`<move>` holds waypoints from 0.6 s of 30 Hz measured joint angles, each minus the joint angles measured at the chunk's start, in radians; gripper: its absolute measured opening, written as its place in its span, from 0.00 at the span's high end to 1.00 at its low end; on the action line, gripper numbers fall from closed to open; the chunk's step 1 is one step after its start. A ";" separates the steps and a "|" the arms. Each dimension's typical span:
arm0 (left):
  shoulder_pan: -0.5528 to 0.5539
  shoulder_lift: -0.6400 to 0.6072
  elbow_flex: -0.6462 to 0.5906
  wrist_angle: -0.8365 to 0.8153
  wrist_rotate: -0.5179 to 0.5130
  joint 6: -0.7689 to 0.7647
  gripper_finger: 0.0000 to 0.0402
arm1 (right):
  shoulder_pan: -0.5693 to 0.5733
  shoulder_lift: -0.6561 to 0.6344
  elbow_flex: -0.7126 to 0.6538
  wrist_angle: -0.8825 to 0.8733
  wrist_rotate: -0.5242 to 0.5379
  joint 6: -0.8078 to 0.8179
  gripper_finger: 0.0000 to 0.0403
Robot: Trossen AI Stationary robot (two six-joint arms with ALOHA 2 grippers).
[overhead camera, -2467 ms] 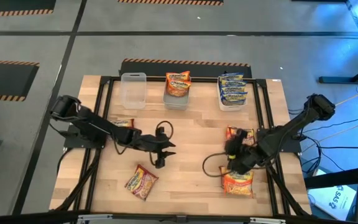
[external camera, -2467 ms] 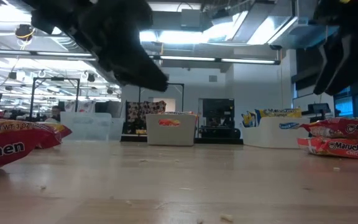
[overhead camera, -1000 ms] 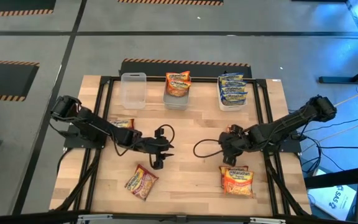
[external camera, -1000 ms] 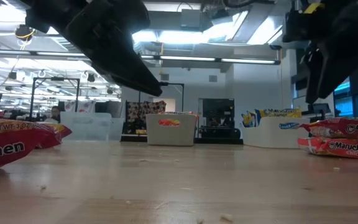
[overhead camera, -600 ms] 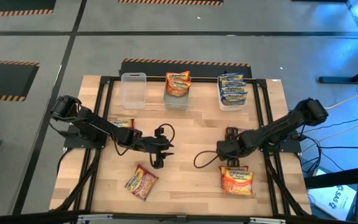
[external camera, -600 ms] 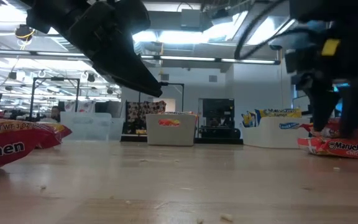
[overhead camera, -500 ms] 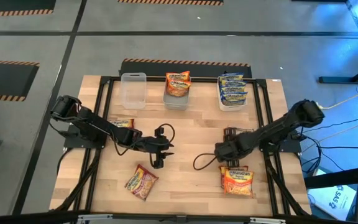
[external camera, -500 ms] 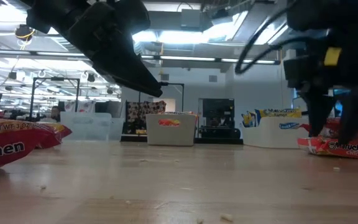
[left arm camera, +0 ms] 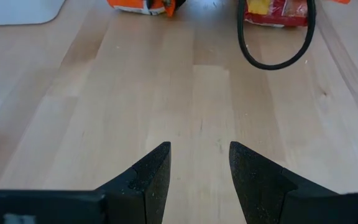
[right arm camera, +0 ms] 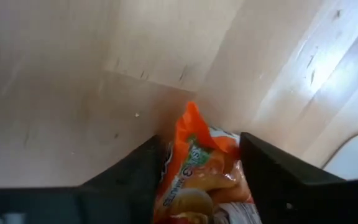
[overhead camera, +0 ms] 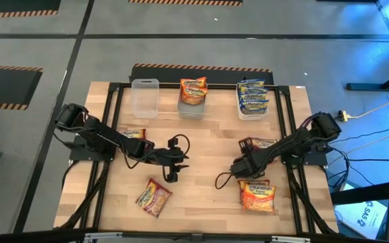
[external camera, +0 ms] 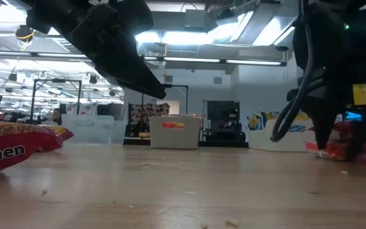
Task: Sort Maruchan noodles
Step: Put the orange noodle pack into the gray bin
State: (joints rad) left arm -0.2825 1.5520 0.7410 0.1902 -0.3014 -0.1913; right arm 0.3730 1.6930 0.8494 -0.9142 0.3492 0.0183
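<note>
An orange noodle packet point(overhead camera: 258, 196) lies flat on the wooden table at the near right. My right gripper point(overhead camera: 242, 170) is low over the left end of the red packet beyond it, pointing steeply down. It is open, with the packet's end point(right arm camera: 197, 168) between its fingers. The red packet point(overhead camera: 263, 143) lies just beyond the orange one, partly hidden by the arm. Two more red packets lie at the near left point(overhead camera: 154, 197) and under my left arm point(overhead camera: 132, 133). My left gripper point(overhead camera: 171, 177) hangs open above bare wood point(left arm camera: 199, 149) in the table's middle. My right gripper comes at the red packet from above, slanting, one finger point(right arm camera: 135, 180) on each side of its raised end point(right arm camera: 191, 124). Whether the fingers touch the packet I cannot tell. The packet rests on the table.
Three tubs stand along the far edge: an empty clear one point(overhead camera: 144, 96), one holding orange packets point(overhead camera: 192, 94) and one holding blue packets point(overhead camera: 252, 98). A black cable loop point(overhead camera: 221, 181) hangs beside my right gripper. A black frame point(overhead camera: 290, 162) borders the table.
My right gripper has come down onto the red packet's left end, and its wrist has rolled. The packet has stayed on the table.
</note>
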 joint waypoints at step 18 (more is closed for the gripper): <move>0.001 0.000 0.000 -0.001 -0.002 0.001 0.61 | -0.020 -0.013 0.039 0.001 -0.035 -0.001 0.99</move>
State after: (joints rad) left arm -0.2817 1.5520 0.7410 0.1890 -0.3038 -0.1905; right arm 0.3527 1.6798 0.8880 -0.9136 0.3141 0.0177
